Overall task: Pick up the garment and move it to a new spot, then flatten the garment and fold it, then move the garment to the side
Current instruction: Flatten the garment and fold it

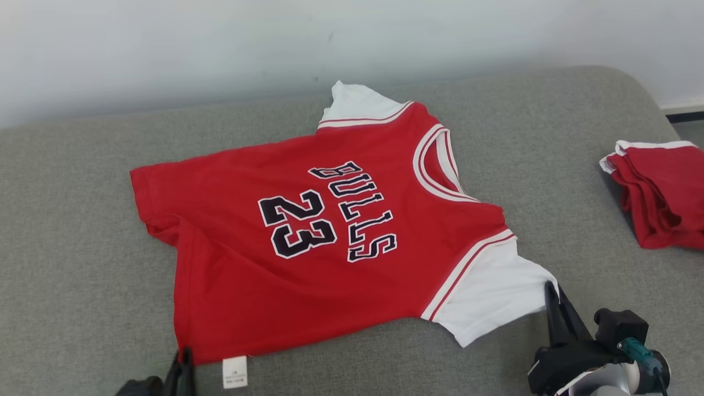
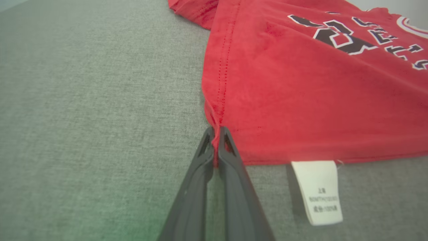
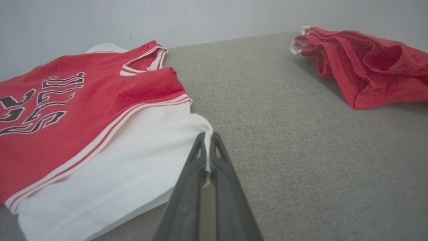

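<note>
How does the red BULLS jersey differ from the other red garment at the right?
The red jersey shirt with white sleeves lies spread out; the red white-edged garment lies bunched in folds. The jersey shows black lettering; the other garment shows none. The left pincer and right pincer grip the jersey; neither holds the other garment. Both are red with white trim.

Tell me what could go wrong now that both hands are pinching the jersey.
The left hand pinches only a hem corner of the jersey, and the right hand only the edge of its white sleeve; either could slip free when pulled. The far hem corner looks tucked under and might stay creased.
</note>
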Motion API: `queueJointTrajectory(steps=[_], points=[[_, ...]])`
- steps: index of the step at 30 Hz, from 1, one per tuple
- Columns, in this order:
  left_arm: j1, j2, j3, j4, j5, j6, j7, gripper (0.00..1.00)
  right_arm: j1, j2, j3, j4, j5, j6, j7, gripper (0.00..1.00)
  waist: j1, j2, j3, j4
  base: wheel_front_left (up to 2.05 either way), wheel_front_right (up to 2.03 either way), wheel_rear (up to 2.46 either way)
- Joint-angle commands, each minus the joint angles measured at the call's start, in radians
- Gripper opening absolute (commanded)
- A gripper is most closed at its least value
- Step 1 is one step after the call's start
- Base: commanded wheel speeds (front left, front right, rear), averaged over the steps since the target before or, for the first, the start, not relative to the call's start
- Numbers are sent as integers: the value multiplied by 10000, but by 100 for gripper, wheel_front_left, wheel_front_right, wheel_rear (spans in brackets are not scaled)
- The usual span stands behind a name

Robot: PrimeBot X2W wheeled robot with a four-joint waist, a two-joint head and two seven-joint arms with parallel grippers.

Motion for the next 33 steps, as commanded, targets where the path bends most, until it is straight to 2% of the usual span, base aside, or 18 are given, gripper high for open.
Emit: queueJointTrajectory(steps=[1,9,16,18,19,23,26,30,33], points=[[140,43,239,-212,50,-16,31,0,11,78,32,-296,192,-31,-1,0,0,-1,-260,12,0,0,0],[-357,530,784,-1881,552,-271,8,0,-452,-139,495,-2148,631,-31,-3,0,0,-1,-1179,116,0,0,0],[-2073,1831,675,-2730,1090,-529,84,0,-2294,-1020,1068,-3244,1017,-31,-3,0,0,-1,-1699,150,0,0,0],[-2763,2261,594,-2692,1133,-593,399,0,-2977,-1418,1330,-3252,962,-31,-3,0,0,-1,-1763,138,0,0,0],[-2763,2261,594,-2692,1133,-593,399,0,-2977,-1418,1330,-3252,962,-31,-3,0,0,-1,-1763,138,0,0,0],[-4087,3035,298,-2591,1299,-737,1065,0,-4470,-2016,1939,-3042,1021,-31,98,0,0,-1,-1673,52,0,0,0],[-5018,3384,29,-2587,1321,-773,1443,0,-5490,-2388,2264,-2811,1067,-31,243,0,0,-1,-1448,9,0,0,0],[-6441,3814,-436,-2693,1431,-834,1989,0,-7179,-2958,2623,-2281,1095,-31,445,0,0,-1,-522,8,0,0,0],[-7305,3905,-716,-2570,1471,-819,2234,0,-8151,-3201,2763,-1774,1143,-31,480,0,0,-1,188,50,0,0,0]])
